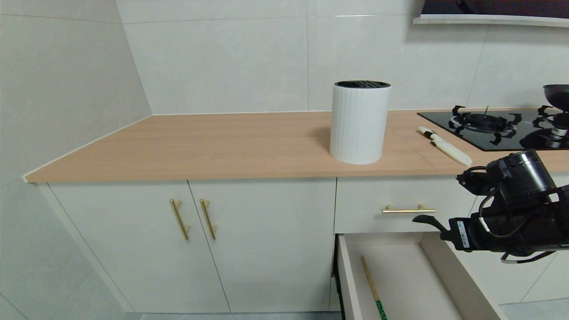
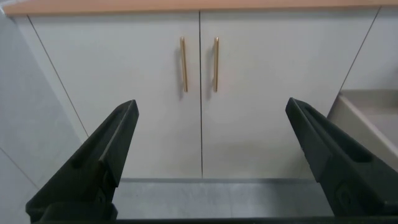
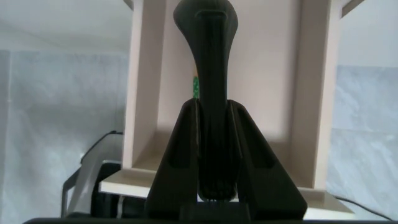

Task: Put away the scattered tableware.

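Observation:
A cream-coloured utensil (image 1: 445, 146) lies on the wooden counter (image 1: 200, 146), between a white ribbed holder (image 1: 359, 122) and the stove. Below it a drawer (image 1: 347, 275) stands pulled out, with one wooden chopstick with a green end (image 1: 372, 288) on its floor. My right gripper (image 1: 421, 218) is shut on a black spoon. It hangs over the back of the drawer, just under the drawer front with the gold handle (image 1: 409, 209). In the right wrist view its fingers (image 3: 205, 37) are closed on the spoon over the drawer (image 3: 146, 93), with a green tip (image 3: 194, 87) peeking out beside them. My left gripper (image 2: 211, 106) is open, low before the cabinet doors (image 2: 199, 74).
A black gas stove (image 1: 493, 126) with a dark pot (image 1: 558, 95) takes up the counter's right end. Tiled walls close the back and left. The counter left of the holder is bare. The open drawer's corner (image 2: 367, 112) juts out beside the double doors.

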`<state>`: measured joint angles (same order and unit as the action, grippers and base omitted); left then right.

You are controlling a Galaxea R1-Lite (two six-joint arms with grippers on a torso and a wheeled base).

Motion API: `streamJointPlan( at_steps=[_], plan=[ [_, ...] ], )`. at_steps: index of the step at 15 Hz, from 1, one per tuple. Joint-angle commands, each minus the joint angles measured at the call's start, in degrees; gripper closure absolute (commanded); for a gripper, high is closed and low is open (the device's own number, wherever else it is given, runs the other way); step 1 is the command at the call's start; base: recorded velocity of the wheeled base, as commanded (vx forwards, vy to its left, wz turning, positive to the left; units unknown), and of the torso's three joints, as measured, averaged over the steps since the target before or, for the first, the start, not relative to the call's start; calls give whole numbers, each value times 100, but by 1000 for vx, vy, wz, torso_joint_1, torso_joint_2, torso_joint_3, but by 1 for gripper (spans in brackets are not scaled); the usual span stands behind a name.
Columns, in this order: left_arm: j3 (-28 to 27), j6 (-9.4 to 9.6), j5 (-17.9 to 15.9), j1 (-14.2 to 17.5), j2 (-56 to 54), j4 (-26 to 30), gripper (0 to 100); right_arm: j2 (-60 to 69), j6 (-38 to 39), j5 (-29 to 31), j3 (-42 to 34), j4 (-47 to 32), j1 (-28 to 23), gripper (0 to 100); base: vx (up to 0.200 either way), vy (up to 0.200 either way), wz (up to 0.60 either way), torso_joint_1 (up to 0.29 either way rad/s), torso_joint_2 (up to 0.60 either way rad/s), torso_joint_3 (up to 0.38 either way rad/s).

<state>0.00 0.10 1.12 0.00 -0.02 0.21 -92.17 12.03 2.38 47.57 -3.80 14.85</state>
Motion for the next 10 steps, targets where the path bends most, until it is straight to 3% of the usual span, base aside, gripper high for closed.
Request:
streamJointPlan(
  at_steps=[1, 10],
  plan=[
    [0, -1, 2, 0, 2, -3, 0, -125, 1, 8, -46, 64, -17, 100, 0, 0, 0, -168, 471, 286],
    [0, -1, 2, 0, 2, -3, 0, -266, 1, 8, -99, 222, -26, 100, 0, 0, 0, -131, 453, 311]
  ],
)
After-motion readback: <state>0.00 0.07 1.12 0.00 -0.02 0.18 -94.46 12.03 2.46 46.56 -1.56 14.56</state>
